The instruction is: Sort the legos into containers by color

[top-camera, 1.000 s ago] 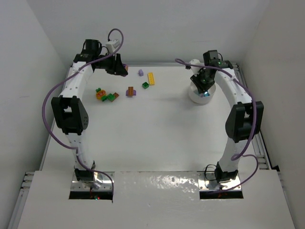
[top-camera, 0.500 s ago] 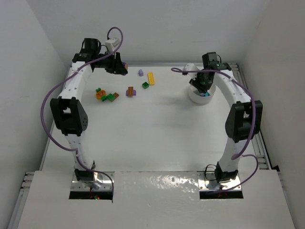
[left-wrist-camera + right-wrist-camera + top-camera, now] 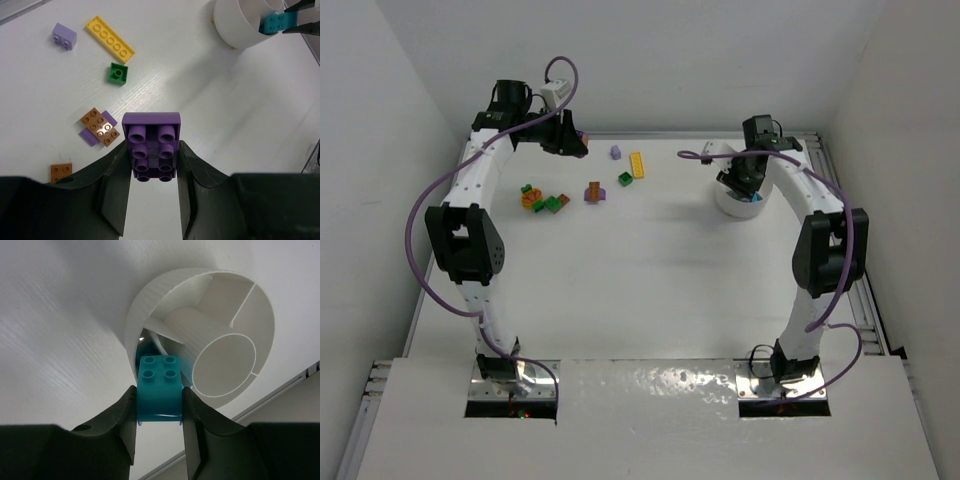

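The left gripper has its fingers clamped on a purple brick above loose legos on the table, while the right gripper pinches a teal brick over the white dish wall.

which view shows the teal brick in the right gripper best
Right wrist: the teal brick fills the centre, four studs showing, pinched in the right gripper by the white dish. The left wrist view catches it small at its top right corner; in the top external view the arm mostly hides it.
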Action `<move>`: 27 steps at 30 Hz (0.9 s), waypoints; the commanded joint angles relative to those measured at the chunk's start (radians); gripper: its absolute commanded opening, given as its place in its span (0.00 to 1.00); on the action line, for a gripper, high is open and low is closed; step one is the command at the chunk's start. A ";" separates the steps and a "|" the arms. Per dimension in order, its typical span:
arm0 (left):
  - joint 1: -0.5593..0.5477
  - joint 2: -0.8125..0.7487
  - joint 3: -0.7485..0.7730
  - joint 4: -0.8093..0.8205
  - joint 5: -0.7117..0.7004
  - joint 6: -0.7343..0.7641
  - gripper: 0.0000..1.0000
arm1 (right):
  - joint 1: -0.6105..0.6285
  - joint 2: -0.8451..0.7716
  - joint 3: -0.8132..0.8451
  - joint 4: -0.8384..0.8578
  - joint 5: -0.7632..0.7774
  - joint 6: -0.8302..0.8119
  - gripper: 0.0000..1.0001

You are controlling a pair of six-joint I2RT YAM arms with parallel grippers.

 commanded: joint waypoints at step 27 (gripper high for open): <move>-0.062 -0.051 0.019 -0.190 0.023 0.549 0.00 | 0.211 -0.134 -0.078 0.938 -0.275 1.431 0.70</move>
